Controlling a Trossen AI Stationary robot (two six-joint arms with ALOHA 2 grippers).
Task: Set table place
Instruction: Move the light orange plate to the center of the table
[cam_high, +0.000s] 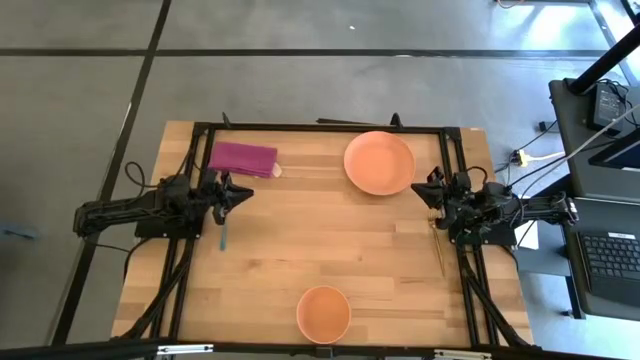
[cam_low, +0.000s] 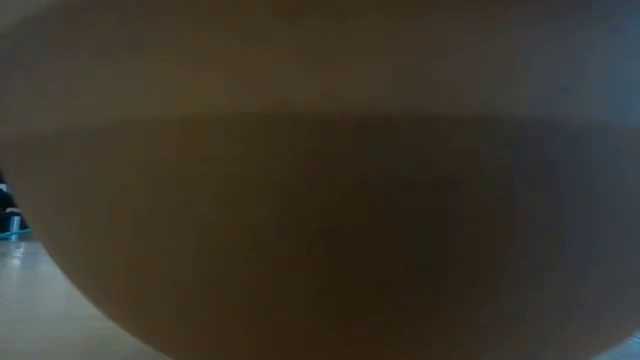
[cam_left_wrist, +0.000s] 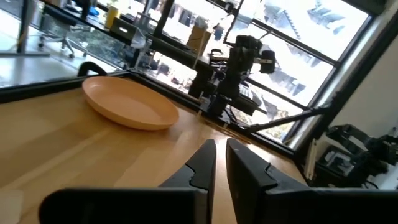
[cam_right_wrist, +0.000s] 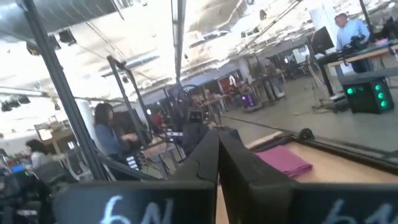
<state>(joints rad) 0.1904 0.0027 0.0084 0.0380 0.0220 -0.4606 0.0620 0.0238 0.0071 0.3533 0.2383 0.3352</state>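
On the light-wood table (cam_high: 300, 240), an orange plate (cam_high: 379, 162) lies at the far side, right of centre; it also shows in the left wrist view (cam_left_wrist: 129, 104). An orange bowl (cam_high: 324, 313) stands at the near edge and fills the low view (cam_low: 320, 200). A magenta napkin (cam_high: 243, 158) lies flat at the far left and shows in the right wrist view (cam_right_wrist: 285, 159). My left gripper (cam_high: 243, 190) is shut and empty just near of the napkin. My right gripper (cam_high: 424, 188) is shut and empty beside the plate's right rim.
A thin teal utensil (cam_high: 224, 236) lies on the table near my left gripper. A slim wooden stick (cam_high: 438, 250) lies near the right rail. Black rail frames run along the table's left, right and far sides. People show in the room beyond.
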